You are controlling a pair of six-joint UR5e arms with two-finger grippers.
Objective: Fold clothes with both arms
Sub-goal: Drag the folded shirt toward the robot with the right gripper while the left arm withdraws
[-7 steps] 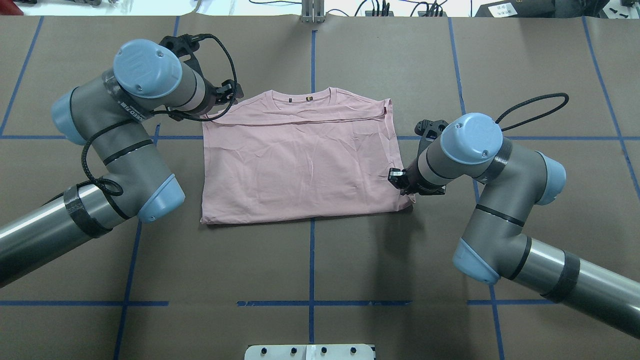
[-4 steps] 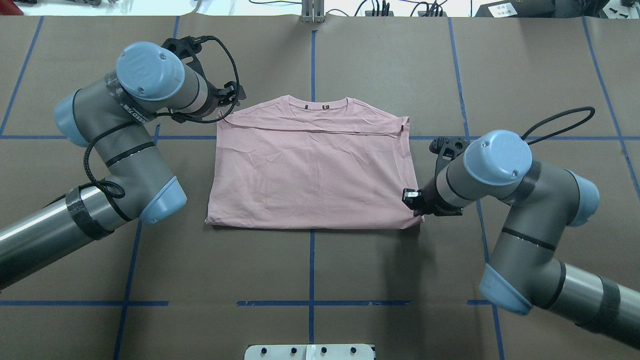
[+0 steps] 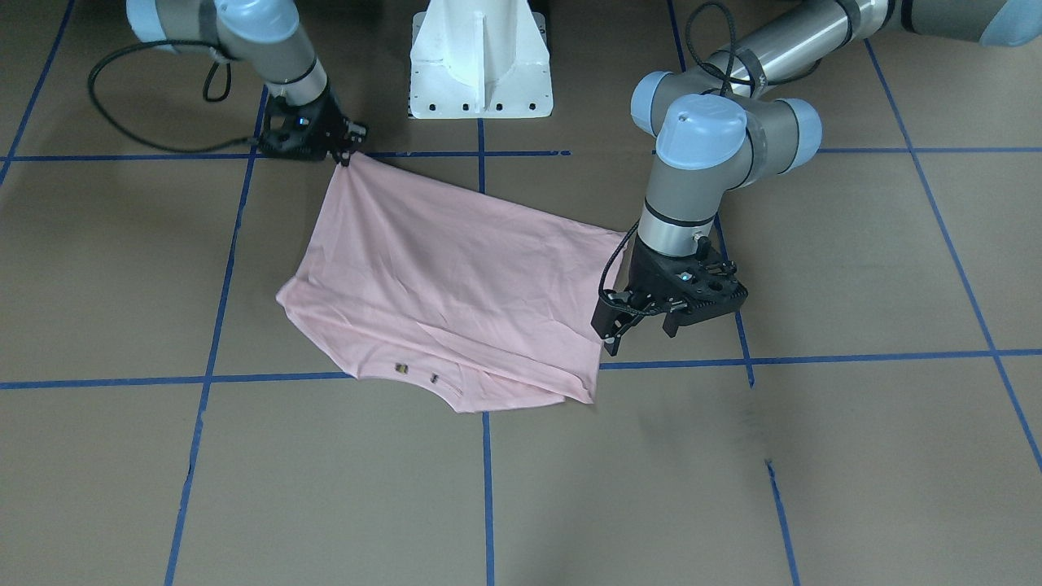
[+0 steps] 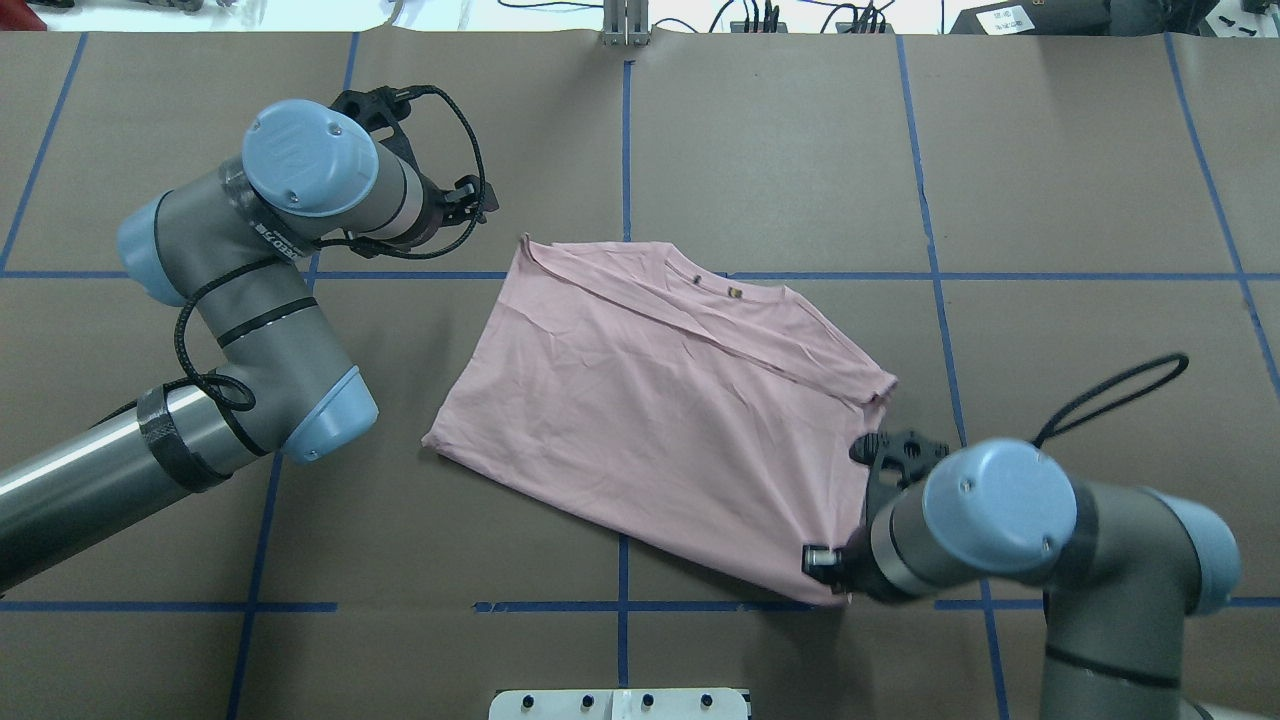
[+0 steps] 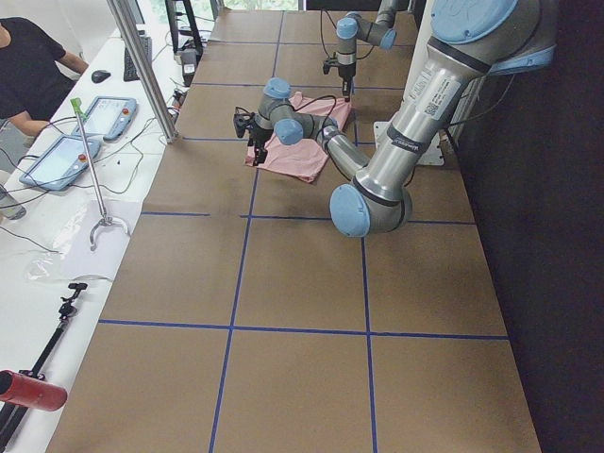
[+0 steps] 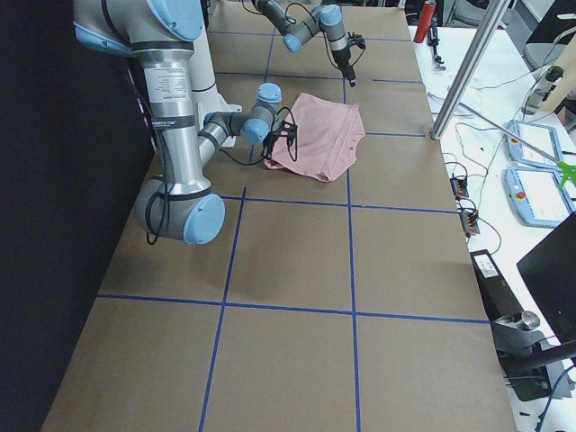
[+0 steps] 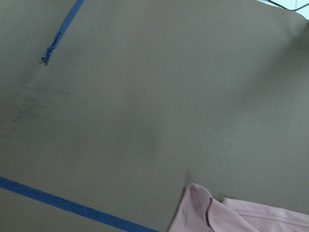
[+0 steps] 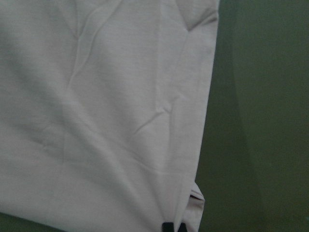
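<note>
**Overhead exterior: one pink T-shirt askew on the table, pinched at a single corner**

One pale pink T-shirt (image 4: 650, 400) lies folded and skewed on the brown table (image 4: 700, 130), its plain side up. Its collar (image 4: 715, 285) points away from the robot and toward its right, and two small tags show along the neckline.

The corner nearest the robot, on its right, sits in the right gripper (image 3: 345, 153). That gripper is clamped onto the fabric, and the cloth rises into a drawn-up peak at the fingers. The right wrist view shows the fabric bunching into a dark fingertip at the bottom edge.

The opposite far corner lies flat on the table near the left gripper (image 4: 474, 202) but clearly apart from it. That gripper hangs low beside the shirt's edge with its fingers parted and nothing between them. The left wrist view shows only that loose corner and bare table.

Two grey arms with light blue joint caps flank the shirt, one on each side, and each carries one black gripper. Blue tape lines (image 4: 625, 150) cross the table in a grid. A white pedestal (image 3: 480, 57) stands between the arms' bases.
</note>
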